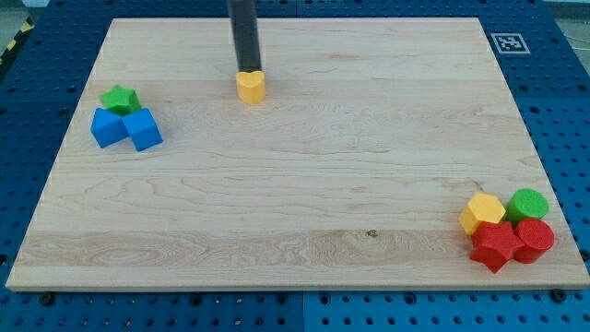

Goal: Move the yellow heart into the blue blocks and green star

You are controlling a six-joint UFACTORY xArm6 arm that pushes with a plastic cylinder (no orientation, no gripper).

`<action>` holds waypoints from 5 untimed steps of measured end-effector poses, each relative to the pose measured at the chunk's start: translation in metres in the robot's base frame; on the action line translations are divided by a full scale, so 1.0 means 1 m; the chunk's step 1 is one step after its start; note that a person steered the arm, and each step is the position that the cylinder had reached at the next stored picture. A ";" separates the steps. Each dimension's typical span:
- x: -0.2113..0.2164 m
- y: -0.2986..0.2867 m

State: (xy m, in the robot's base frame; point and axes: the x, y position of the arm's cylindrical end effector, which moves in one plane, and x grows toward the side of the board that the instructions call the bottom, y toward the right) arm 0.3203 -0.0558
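Tool: a straight dark rod with no jaws to open and nothing held; my tip (248,69) sits at the top side of the yellow heart (250,87), touching it or just short of it.
Yellow heart: on the counter (304,184) near the top edge, left of the middle, well apart from its goal.
Goal cluster: two blue blocks (126,128), side by side and touching, with the green star (120,99) against their top side, near the counter's left edge.
Key relation: the cluster lies left of the heart and slightly toward the bottom edge, while my tip stands on the heart's top side. A push from there would, I judge, send the heart toward the bottom edge, so my tip needs the heart's right side first.
Shapes and materials: small, matte, solid-coloured pieces; the blue ones look like cubes with sharp corners. The counter is pale wood with grain running left to right.
Other blocks: a yellow block (482,212), a green round block (528,204) and two red blocks (513,242) huddle in the bottom-right corner, well away.
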 end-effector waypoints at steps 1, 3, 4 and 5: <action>-0.006 0.041; 0.049 0.004; 0.064 -0.041; 0.059 -0.038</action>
State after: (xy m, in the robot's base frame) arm 0.3793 -0.0940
